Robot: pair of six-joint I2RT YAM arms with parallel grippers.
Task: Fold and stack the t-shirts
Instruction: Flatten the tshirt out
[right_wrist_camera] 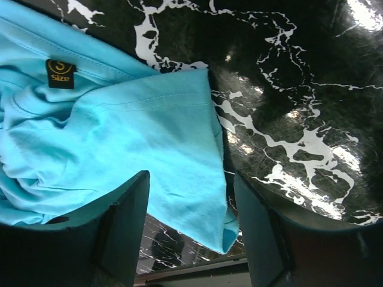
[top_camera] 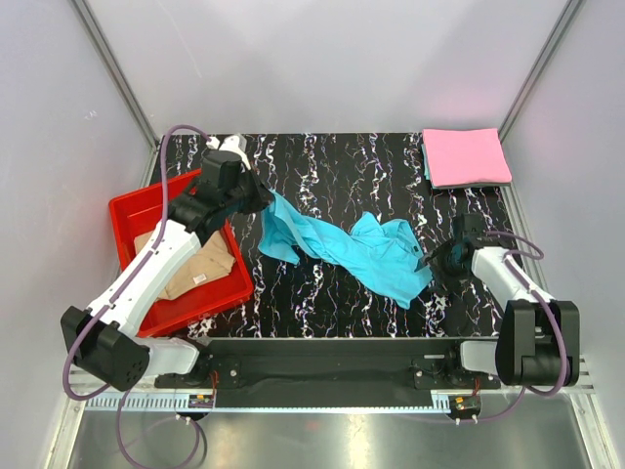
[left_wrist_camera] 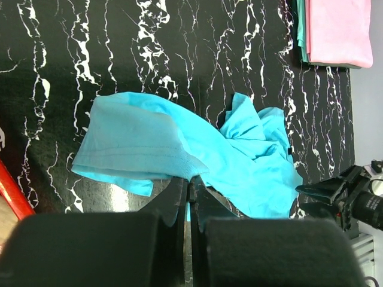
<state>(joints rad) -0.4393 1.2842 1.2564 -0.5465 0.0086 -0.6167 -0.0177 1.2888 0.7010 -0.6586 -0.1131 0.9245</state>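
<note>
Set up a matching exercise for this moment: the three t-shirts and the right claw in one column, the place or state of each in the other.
1. turquoise t-shirt
2. pink t-shirt
3. tan t-shirt
4. right claw

A. folded, far right corner of the table
B. open, a finger on either side of turquoise cloth
C. inside the red tray
D. crumpled across the middle

Pairs: 1-D, 2-A, 3-C, 4-B

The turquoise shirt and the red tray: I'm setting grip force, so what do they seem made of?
The turquoise shirt looks like soft matte knit cloth: it wrinkles, drapes, shows stitched hems. The red tray is probably rigid plastic: straight walls, even colour, slight sheen.
</note>
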